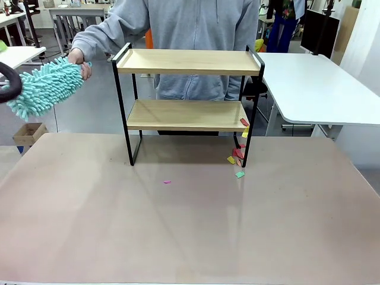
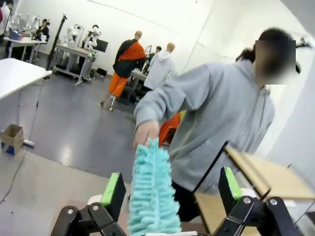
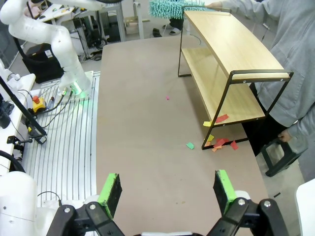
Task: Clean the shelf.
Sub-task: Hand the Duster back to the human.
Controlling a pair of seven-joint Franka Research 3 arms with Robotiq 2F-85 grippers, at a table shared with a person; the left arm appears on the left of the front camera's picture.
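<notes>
Shelf [image 1: 189, 62]: light but rigid, w/ hard wood boards. Fluffy duster [image 2: 152, 196], soft, sits btwn left tool [image 2: 171, 191] pads, jaws wide, ungripped; person's hand [image 2: 146, 132] holds far end. Right tool [image 3: 167, 191] wide open, empty.

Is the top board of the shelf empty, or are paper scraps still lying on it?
Empty. The shelf's top board is bare wood; the coloured paper scraps lie at its right legs.

Duster [image 1: 44, 87]: end away from person's hand cut off at left edge in front view, hidden below frame btm in left wrist view. Paper scraps [image 1: 238, 155] by shelf [image 1: 189, 62] leg small but easy to tell apart. Person's hand [image 3: 287, 135] on duster at top edge, right wrist view.
</notes>
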